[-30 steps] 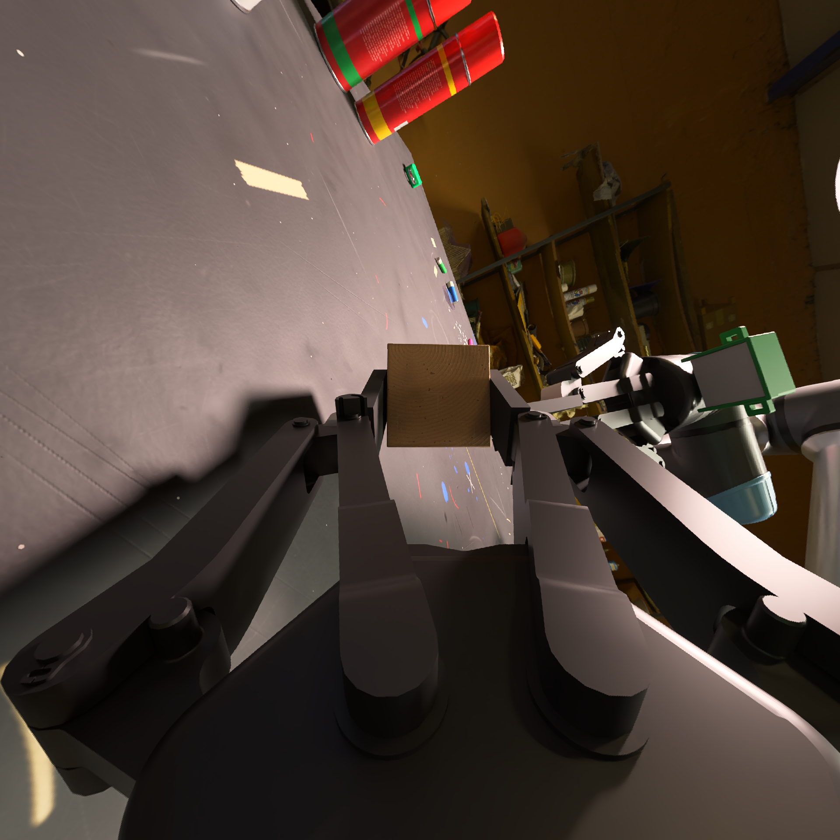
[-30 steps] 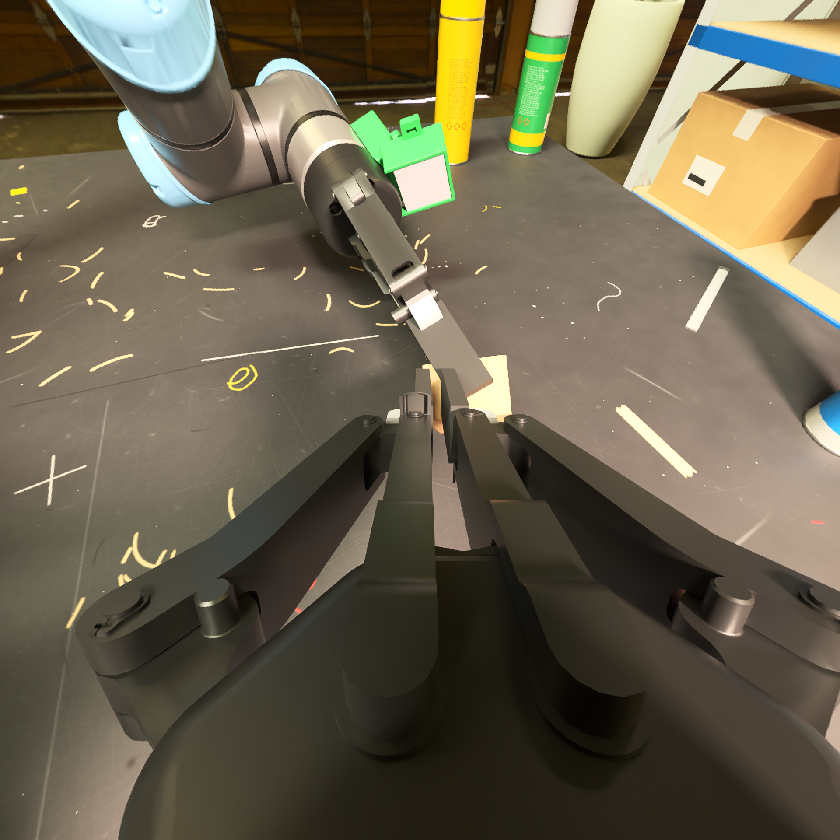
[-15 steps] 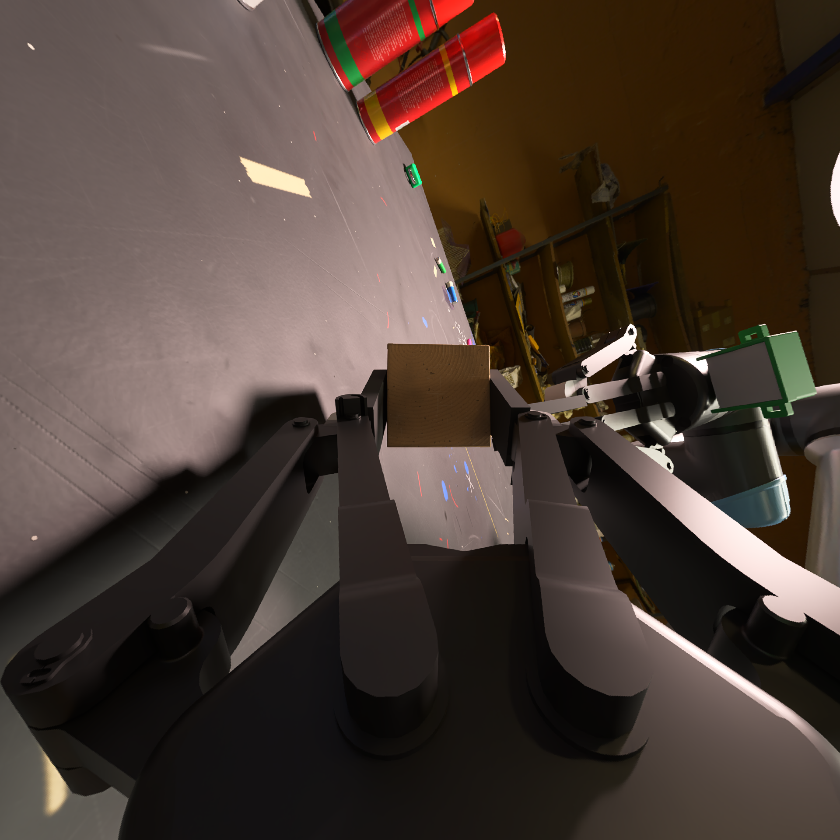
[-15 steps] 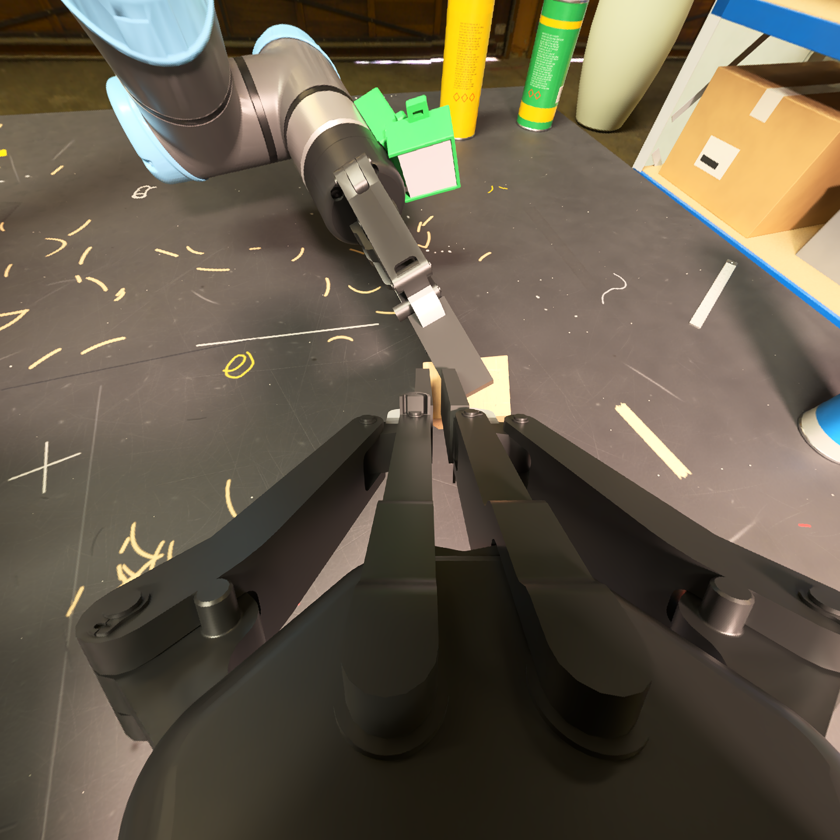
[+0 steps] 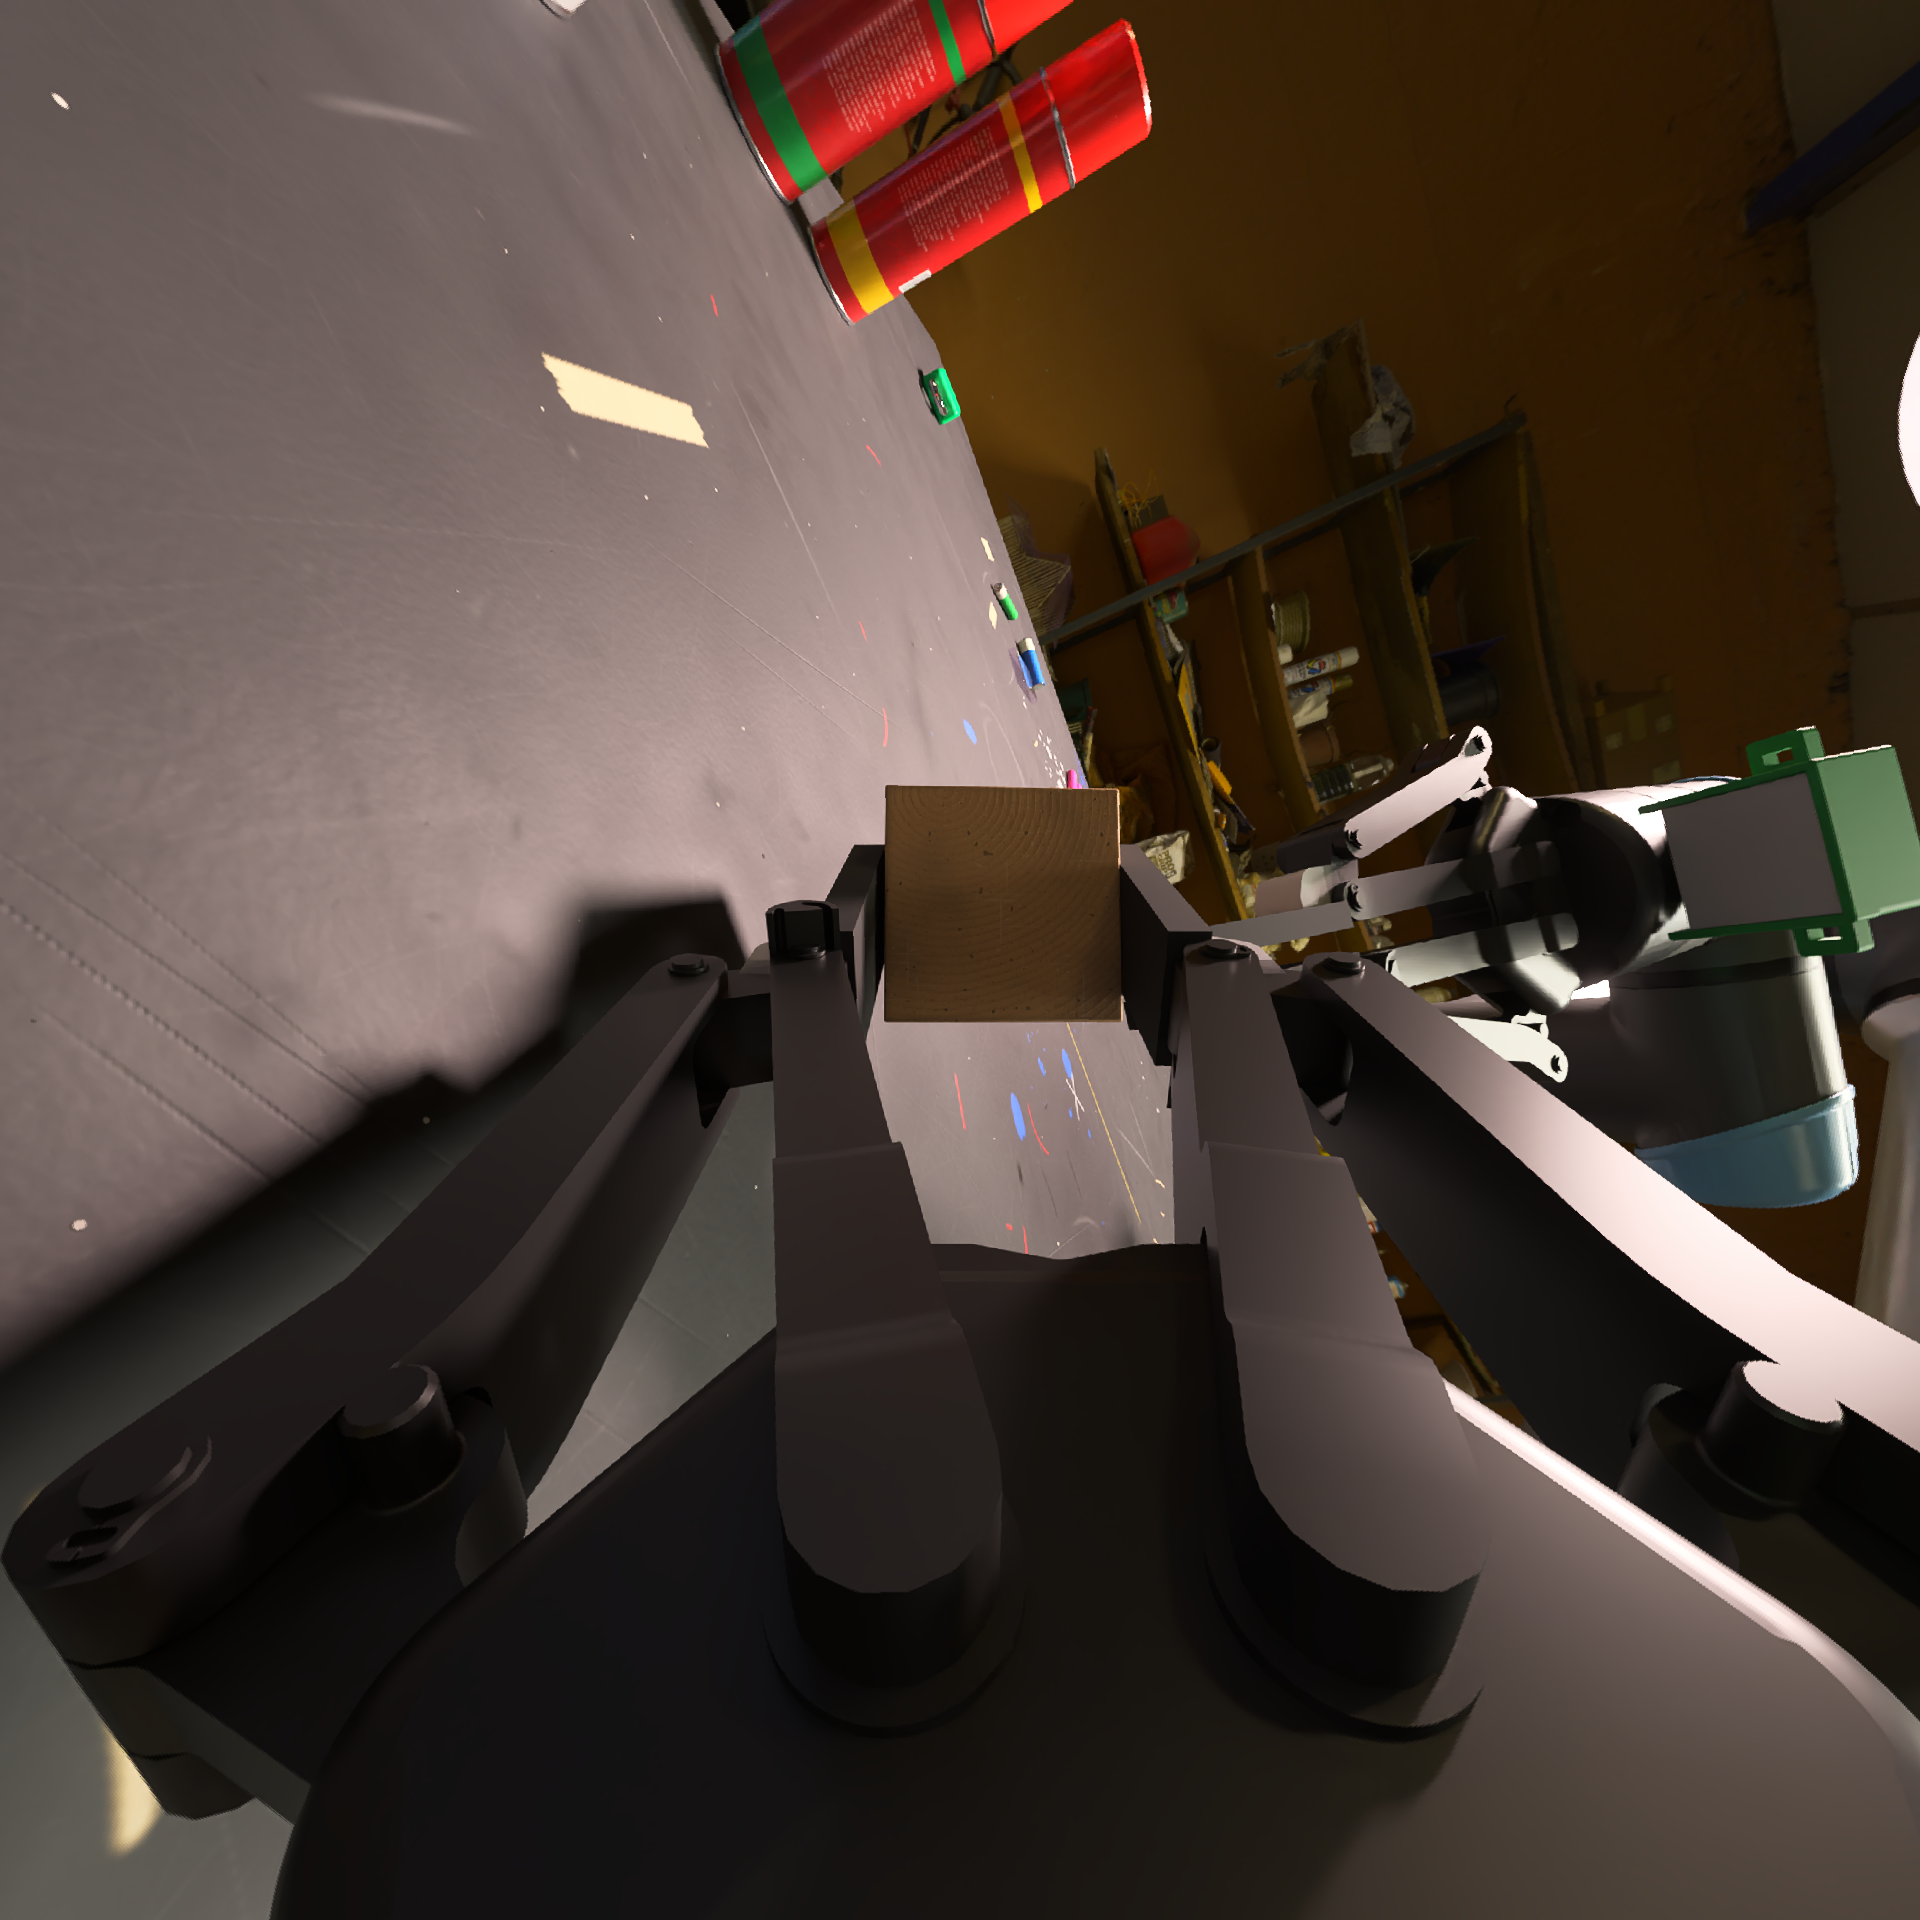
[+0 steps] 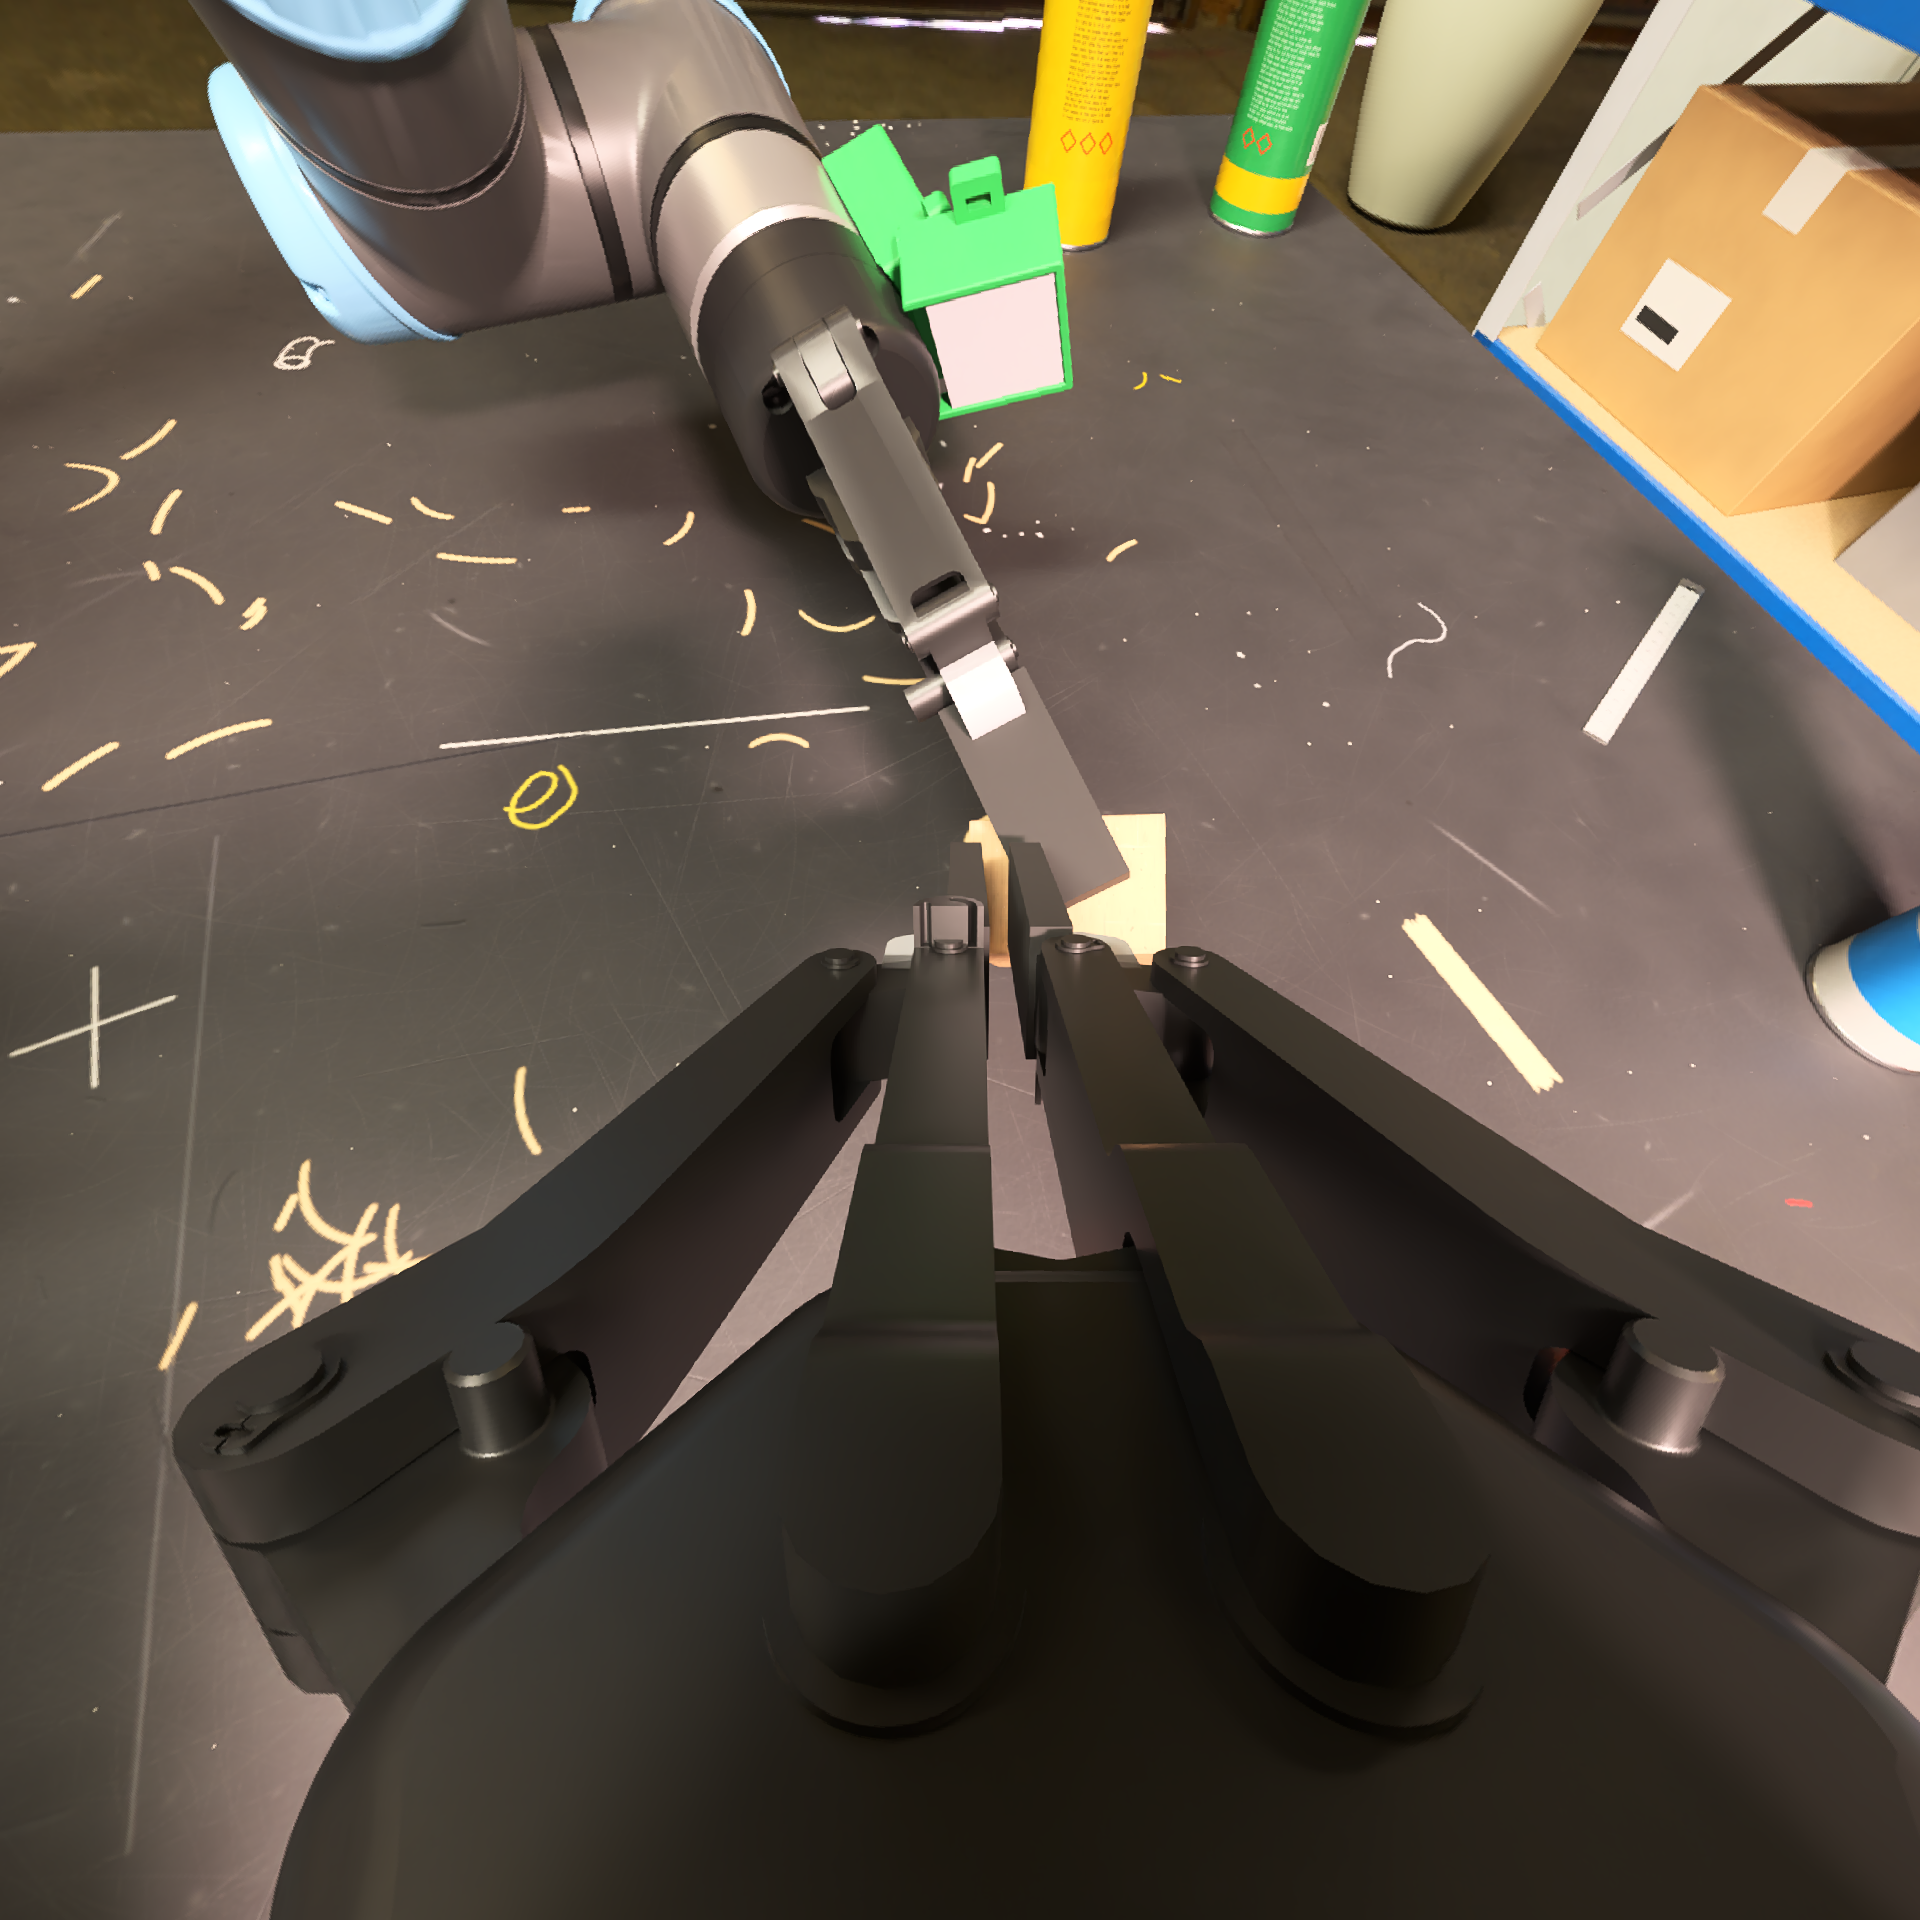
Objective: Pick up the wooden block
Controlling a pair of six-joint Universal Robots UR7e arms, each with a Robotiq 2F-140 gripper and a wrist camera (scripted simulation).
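The wooden block (image 5: 1003,904) is a brown cube clamped between the pads of my left gripper (image 5: 1003,904), which is shut on it over the dark table (image 5: 312,623). In the right wrist view the left gripper (image 6: 1081,883) reaches in from the upper left, and one finger covers part of the pale block (image 6: 1138,883). My right gripper (image 6: 997,914) is shut with nothing in it, its tips just in front of the block. It shows in the left wrist view (image 5: 1320,883) to the right of the block.
Two red cans (image 5: 935,156) stand at the table's far side. A yellow can (image 6: 1081,104), a green can (image 6: 1278,114) and a pale vase (image 6: 1455,104) stand at the back. A cardboard box (image 6: 1745,291) sits on a blue-edged shelf at right.
The left gripper still holds the block. In the left wrist view the right arm has drifted to the right. In the right wrist view the left arm and table look nearer.
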